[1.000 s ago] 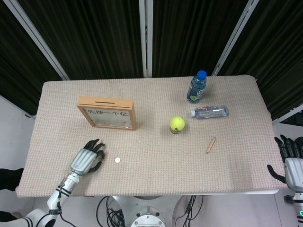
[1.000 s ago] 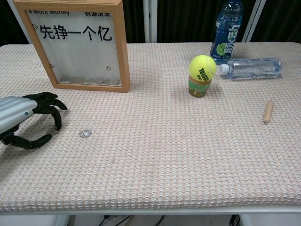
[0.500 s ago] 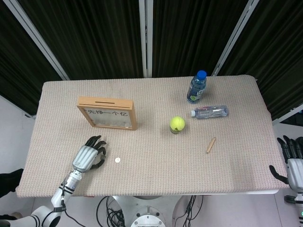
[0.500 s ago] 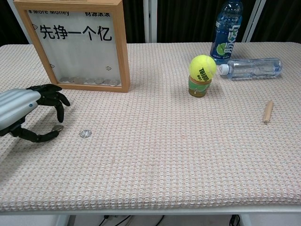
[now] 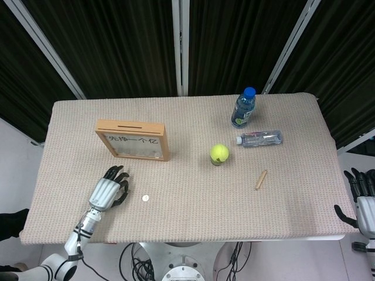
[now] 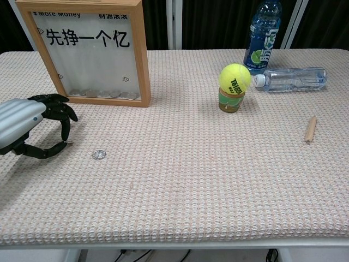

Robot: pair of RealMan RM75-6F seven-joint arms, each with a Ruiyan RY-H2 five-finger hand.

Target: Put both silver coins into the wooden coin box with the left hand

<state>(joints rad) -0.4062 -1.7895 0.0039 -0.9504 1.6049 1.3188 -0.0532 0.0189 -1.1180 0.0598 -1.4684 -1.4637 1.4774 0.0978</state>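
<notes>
On table [image 6: 180, 180], coin [image 6: 98, 155] beside left robot hand [image 6: 32, 125]

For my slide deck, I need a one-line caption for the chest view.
Left hand beside a silver coin on the table, wooden coin box standing behind.

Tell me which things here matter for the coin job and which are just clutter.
Job: silver coin on the cloth, wooden coin box, left hand. A second loose coin is not clearly visible.
Clutter: tennis ball, upright bottle, lying bottle, wooden stick.

Black curtains [image 5: 117, 41] behind beige woven table [image 5: 193, 199].
</notes>
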